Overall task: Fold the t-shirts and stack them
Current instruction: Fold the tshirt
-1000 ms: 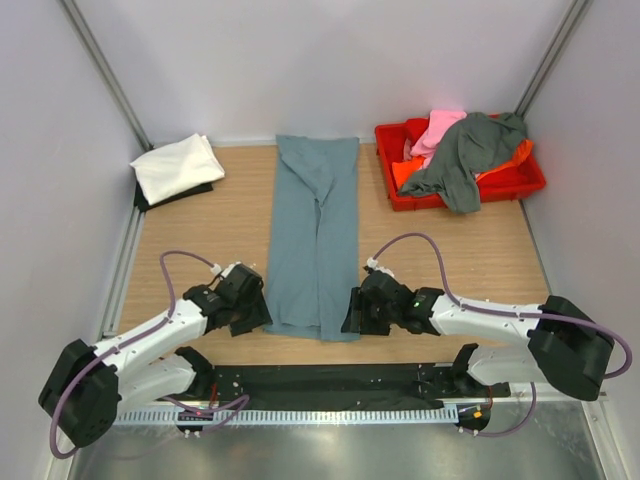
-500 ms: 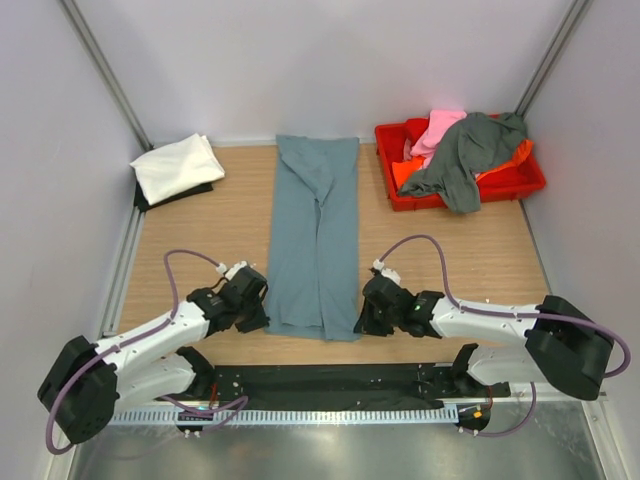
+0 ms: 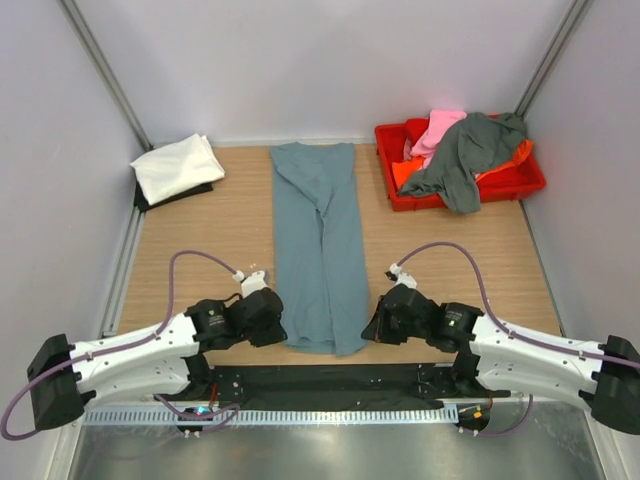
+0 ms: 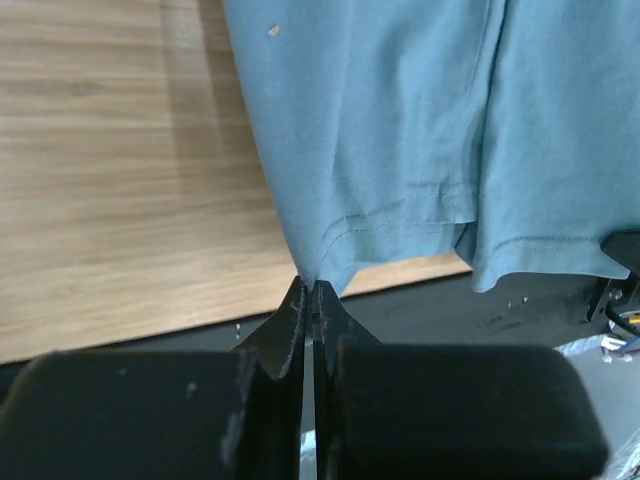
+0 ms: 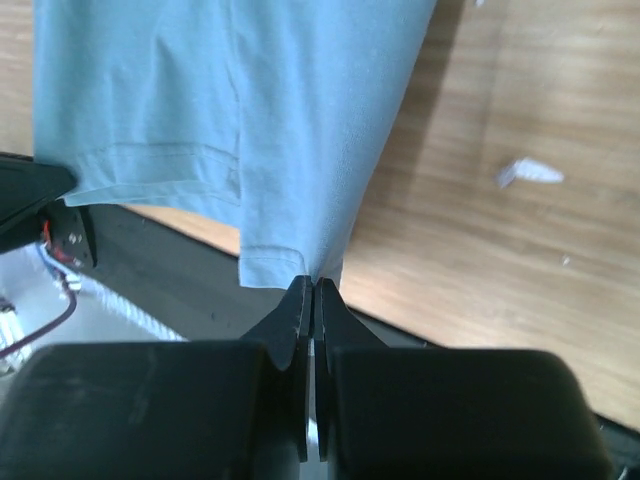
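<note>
Top view: blue-grey t-shirt (image 3: pixel 318 245), folded lengthwise into a long narrow strip, lies down the middle of the worktop (image 3: pixel 210 235) from the far edge to the near edge. The left gripper (image 3: pixel 280 330) is at its near left corner and the right gripper (image 3: pixel 368 332) at its near right corner; the jaws are too small to read here. White t-shirt (image 3: pixel 177 167), folded, sits far left on a dark item (image 3: pixel 150 198) that is mostly hidden. Red crate (image 3: pixel 520 183), far right, holds a dark grey t-shirt (image 3: pixel 465 150) draped over its rim, a pink t-shirt (image 3: pixel 438 128) and an orange t-shirt (image 3: pixel 405 172), both partly buried. Left wrist view: jaws nearly closed, pinching the hem corner; the shirt's far end is cut off. Right wrist view: jaws likewise pressed together on the opposite hem corner, the tips partly covered by cloth.
</note>
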Controlling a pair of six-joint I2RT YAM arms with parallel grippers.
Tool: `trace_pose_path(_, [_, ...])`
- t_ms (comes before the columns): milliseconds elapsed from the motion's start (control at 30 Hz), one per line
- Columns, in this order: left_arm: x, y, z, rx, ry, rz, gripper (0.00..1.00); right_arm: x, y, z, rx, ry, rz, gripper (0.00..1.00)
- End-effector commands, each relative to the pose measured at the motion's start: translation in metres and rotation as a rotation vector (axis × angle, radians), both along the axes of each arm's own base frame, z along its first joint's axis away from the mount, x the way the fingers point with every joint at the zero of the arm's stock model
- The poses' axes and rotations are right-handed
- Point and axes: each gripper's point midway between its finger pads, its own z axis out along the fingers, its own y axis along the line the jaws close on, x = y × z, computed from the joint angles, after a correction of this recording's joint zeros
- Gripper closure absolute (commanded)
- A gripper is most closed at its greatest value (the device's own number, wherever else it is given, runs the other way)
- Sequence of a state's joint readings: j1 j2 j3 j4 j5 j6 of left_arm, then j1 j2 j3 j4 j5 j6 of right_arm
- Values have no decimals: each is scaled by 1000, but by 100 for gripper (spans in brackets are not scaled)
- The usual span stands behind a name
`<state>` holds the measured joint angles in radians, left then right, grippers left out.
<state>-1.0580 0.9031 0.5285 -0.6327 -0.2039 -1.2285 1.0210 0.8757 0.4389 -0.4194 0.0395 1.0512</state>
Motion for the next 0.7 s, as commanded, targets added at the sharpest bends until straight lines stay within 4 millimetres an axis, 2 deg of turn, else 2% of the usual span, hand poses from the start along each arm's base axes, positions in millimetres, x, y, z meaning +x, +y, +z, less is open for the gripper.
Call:
trace_pose_path(0, [-1, -5, 21, -5, -7, 45, 100, -8, -3, 10, 30, 17, -36, 99])
trace_pose_path(33, [1, -3, 25, 1, -16, 53, 100, -6, -5, 13, 28, 6, -41, 98])
trace_pose_path(100, [7, -2, 43, 3, -51, 65, 100, 6, -1, 31, 30, -61, -46, 98])
trace_pose_path(133, [14, -1, 50, 4, -90, 71, 100, 10, -5, 31, -18, -75, -45, 98])
trace_pose_path(167, [17, -1, 57, 10, -120, 56, 100, 19, 0, 49, -33, -126, -22, 99])
trace_pose_path(200, [24, 0, 73, 9, -150, 61, 100, 26, -1, 54, -64, -147, -18, 99])
trace_pose_path(233, [28, 1, 76, 33, -163, 60, 100, 33, -5, 47, -148, -146, -14, 99])
trace_pose_path(267, [38, 1, 91, 40, -191, 52, 100, 49, -2, 63, -155, -186, -9, 99])
trace_pose_path(300, [42, 5, 93, 66, -186, 51, 100, 58, -2, 68, -171, -199, -3, 99])
trace_pose_path(333, [47, 4, 91, 97, -178, 40, 100, 65, 1, 63, -194, -180, 9, 99])
trace_pose_path(367, [58, 4, 99, 91, -181, 45, 100, 84, 0, 75, -178, -194, -24, 99])
trace_pose_path(400, [65, 6, 99, 116, -189, 17, 100, 93, -1, 76, -190, -208, 0, 99])
trace_pose_path(433, [81, 11, 99, 127, -180, 46, 100, 112, 0, 83, -173, -204, -23, 99])
trace_pose_path(500, [94, 10, 99, 114, -164, 12, 100, 130, -2, 88, -194, -224, -7, 99])
trace_pose_path(533, [107, 16, 95, 130, -146, 43, 100, 142, 3, 101, -173, -242, -2, 99])
trace_pose_path(567, [117, 14, 102, 116, -161, 48, 100, 151, 4, 94, -194, -222, 4, 99])
trace_pose_path(633, [136, 17, 97, 149, -148, 44, 100, 174, 4, 105, -200, -249, 4, 99])
trace_pose_path(667, [146, 15, 105, 145, -165, 42, 100, 181, 6, 98, -216, -229, 12, 99])
